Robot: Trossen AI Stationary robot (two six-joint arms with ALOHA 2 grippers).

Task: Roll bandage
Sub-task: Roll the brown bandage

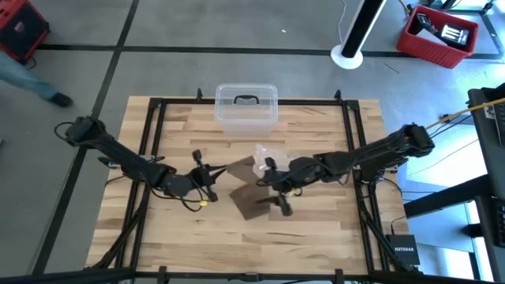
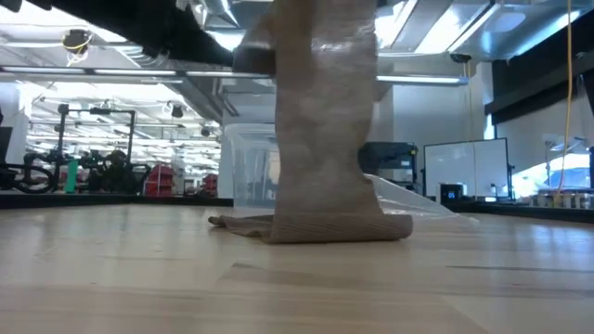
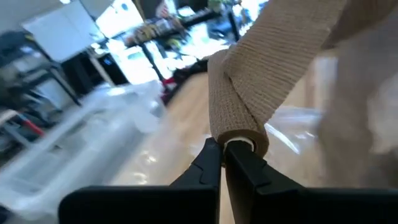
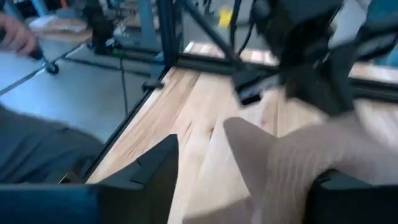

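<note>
The bandage [image 1: 251, 189] is a dull brown strip. Its upper end is wound into a small roll [image 3: 239, 106] at the tips of my left gripper [image 3: 222, 155], which is shut left of the table's middle [image 1: 217, 173]. From the roll the strip runs up toward my right gripper, then hangs down [image 2: 325, 121], and its lower end lies folded on the table [image 2: 316, 225]. My right gripper [image 4: 249, 186] is open just right of the strip [image 1: 273, 188], with the strip [image 4: 286, 162] passing between its fingers. My left gripper has the roll's near end [image 3: 241, 144] at its fingertips, where a pale ring of the core shows around one tip. The fingers come nearly level from the table's left, along the roll's axis. The roll is lifted clear and the strip rises from it toward my right gripper before it drops to the table. My right gripper's open fingers stand on either side of the strip; the strip runs up to one finger [image 4: 348, 193], and I cannot tell whether it touches.
A clear plastic box with a dark handle [image 1: 246, 106] stands at the far middle of the table. A crinkled clear plastic bag [image 1: 265, 155] lies just behind the bandage. A person stands beyond the table's far left corner [image 1: 31, 79].
</note>
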